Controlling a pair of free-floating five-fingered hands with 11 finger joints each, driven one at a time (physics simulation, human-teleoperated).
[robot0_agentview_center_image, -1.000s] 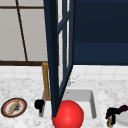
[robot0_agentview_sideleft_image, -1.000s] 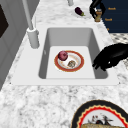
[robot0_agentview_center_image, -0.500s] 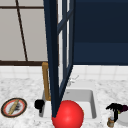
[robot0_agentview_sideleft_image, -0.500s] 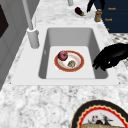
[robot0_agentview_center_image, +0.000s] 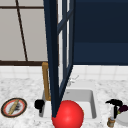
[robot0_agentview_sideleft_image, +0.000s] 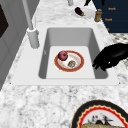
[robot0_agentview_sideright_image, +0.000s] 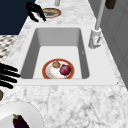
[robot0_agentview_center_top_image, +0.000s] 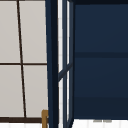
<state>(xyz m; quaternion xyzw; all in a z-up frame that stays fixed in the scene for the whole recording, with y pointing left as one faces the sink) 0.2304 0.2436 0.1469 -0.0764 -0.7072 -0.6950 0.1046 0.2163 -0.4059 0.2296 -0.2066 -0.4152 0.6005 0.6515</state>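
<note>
My left hand (robot0_agentview_center_image: 39, 104) hovers at the sink's front left edge, fingers relaxed and holding nothing; in the left side view my left hand (robot0_agentview_sideleft_image: 111, 57) hangs over the basin's rim. My right hand (robot0_agentview_center_image: 113, 102) floats above the counter right of the sink (robot0_agentview_center_image: 93, 105), fingers straight and spread; the right side view shows my right hand (robot0_agentview_sideright_image: 7, 75) by the basin's near corner. In the basin lies a red-rimmed plate (robot0_agentview_sideleft_image: 78, 68) carrying a dark red round fruit (robot0_agentview_sideleft_image: 63, 55) and a small brown item (robot0_agentview_sideleft_image: 71, 63). A red ball (robot0_agentview_center_image: 68, 115) sits in front of the sink.
A dark blue framed door (robot0_agentview_center_image: 53, 62) stands open over the sink. A patterned plate (robot0_agentview_center_image: 5, 110) with bread lies at the left. A white plate (robot0_agentview_sideright_image: 30, 112) with an eggplant (robot0_agentview_sideright_image: 20, 121) and a small jar (robot0_agentview_center_image: 110, 122) stand at the right. The faucet (robot0_agentview_sideleft_image: 32, 37) rises behind the basin.
My right hand has risen a little and drifted slightly left. My left hand and the things in the sink have not moved.
</note>
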